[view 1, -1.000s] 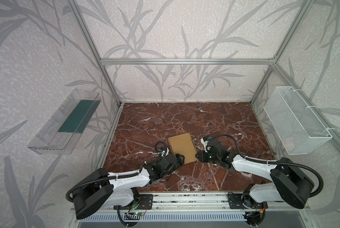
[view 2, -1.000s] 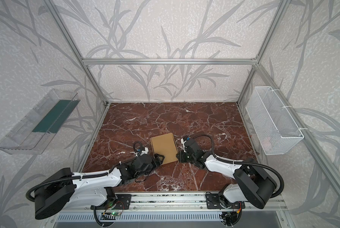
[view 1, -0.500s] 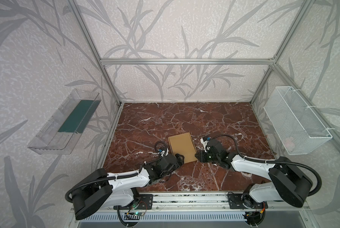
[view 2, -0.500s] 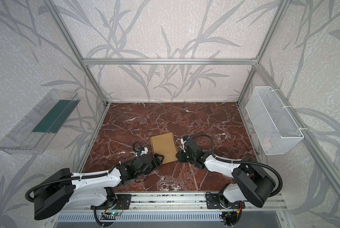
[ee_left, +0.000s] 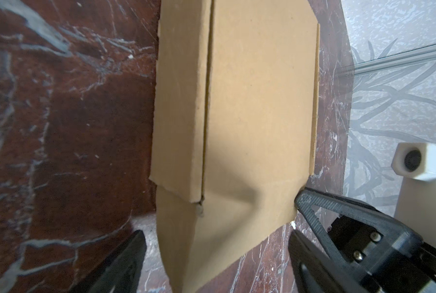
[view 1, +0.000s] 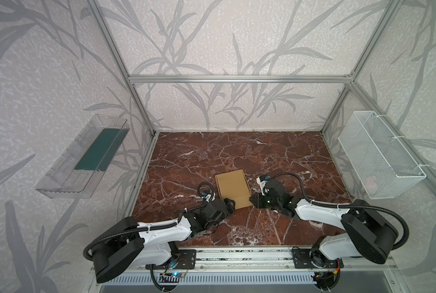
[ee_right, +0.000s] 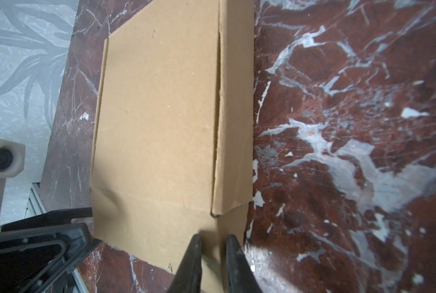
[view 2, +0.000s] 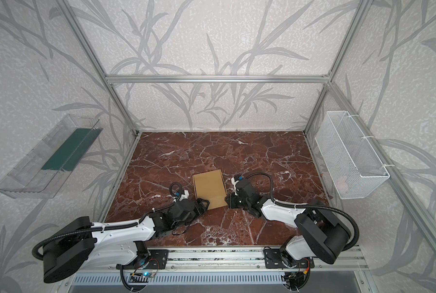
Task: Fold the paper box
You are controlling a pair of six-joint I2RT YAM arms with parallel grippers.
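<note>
The paper box [view 1: 233, 187] [view 2: 209, 186] is a tan cardboard piece lying flat on the marble table, with a long side flap folded over. Its near end flap is bent up and creased [ee_left: 257, 101] [ee_right: 161, 114]. My left gripper [view 1: 230, 203] [view 2: 204, 203] [ee_left: 216, 238] stands open at the near left corner, a finger on either side of the raised end flap without touching it. My right gripper [view 1: 252, 199] [view 2: 227, 198] [ee_right: 214, 241] is at the near right corner. Its fingers are almost together, with the flap's cardboard between them.
A clear plastic bin [view 1: 85, 157] with a green insert hangs on the left wall. A white wire basket [view 1: 379, 157] hangs on the right wall. Both arm bases sit on the aluminium rail [view 1: 237, 253] along the table's front edge.
</note>
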